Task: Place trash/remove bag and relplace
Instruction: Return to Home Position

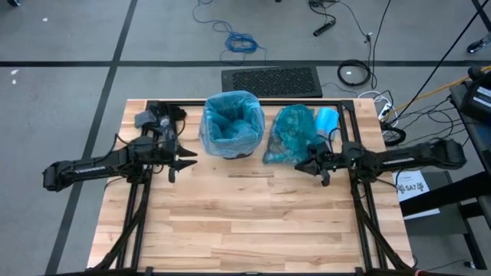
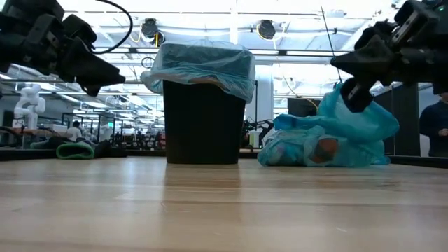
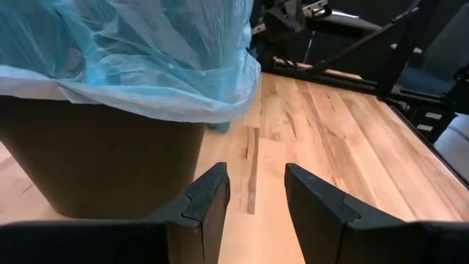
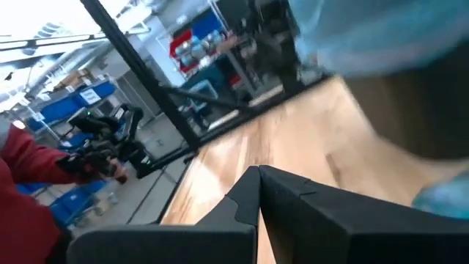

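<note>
The black square bin [image 1: 232,149] stands at the table's far middle, lined with a pale blue plastic liner [image 1: 232,123] folded over its rim [image 2: 203,66]. Right of it the dark teal bag [image 1: 290,136] lies slumped on the wood, with brown trash [image 2: 324,149] showing through it. My left gripper [image 3: 253,183] is open just left of the bin's near corner, clear of the table, with nothing between its fingers. My right gripper [image 4: 258,174] is shut and hovers at the teal bag's near right side [image 1: 305,165], with nothing in it.
A paler sky-blue bag [image 1: 327,119] lies behind the teal bag at the far right. A black frame rail [image 1: 184,103] runs along the far edge. Bare wood [image 1: 245,222] fills the near half. A person's red sleeve [image 4: 22,198] shows beyond the table.
</note>
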